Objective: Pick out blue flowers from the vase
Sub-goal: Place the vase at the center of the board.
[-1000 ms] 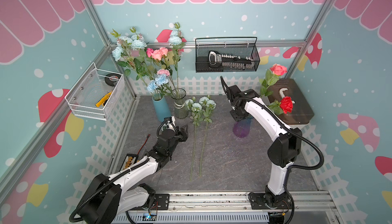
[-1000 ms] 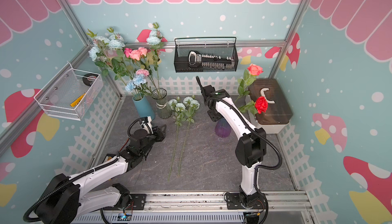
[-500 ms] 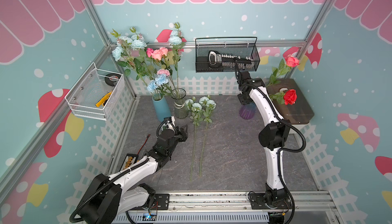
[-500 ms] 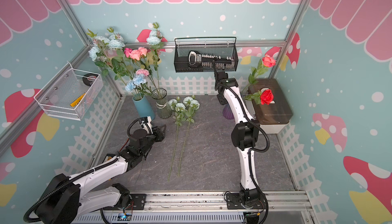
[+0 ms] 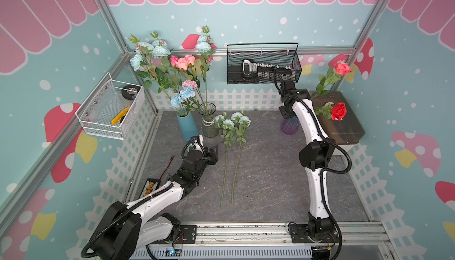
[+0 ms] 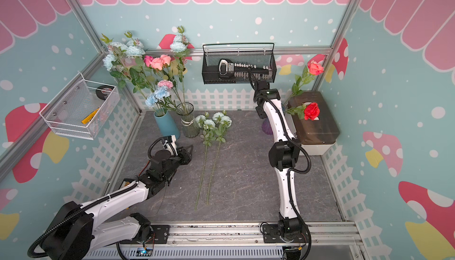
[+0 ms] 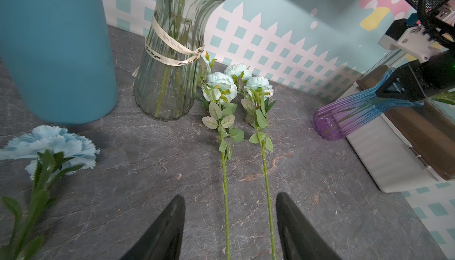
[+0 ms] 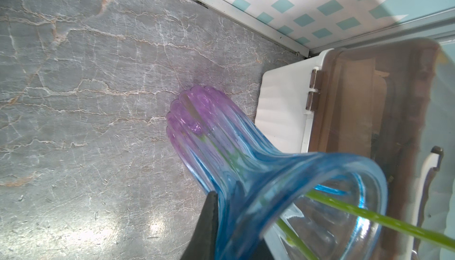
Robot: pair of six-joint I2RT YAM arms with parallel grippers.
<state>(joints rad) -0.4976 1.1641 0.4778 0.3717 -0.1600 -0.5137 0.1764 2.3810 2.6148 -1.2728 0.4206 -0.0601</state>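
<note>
The right claw (image 7: 384,91) has carried the purple vase (image 5: 290,126) and its roses (image 5: 338,111) back beside the brown-lidded box (image 5: 349,128).

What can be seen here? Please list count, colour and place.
blue vase: one, teal, back left
glass vase: one, clear, beside it
purple vase: one, blue top, by brown box
blue flowers: two stems lying on grey table; one blue carnation near blue vase; more in blue and glass vases
coral rose and red rose: one each, in purple vase
pink roses: cluster, back left
pink carnation: one, back left
black basket: one, back wall
white basket: one, left wall; tape roll, yellow tool
left gripper: open, near lying stems
right gripper: shut on purple vase rim
</note>
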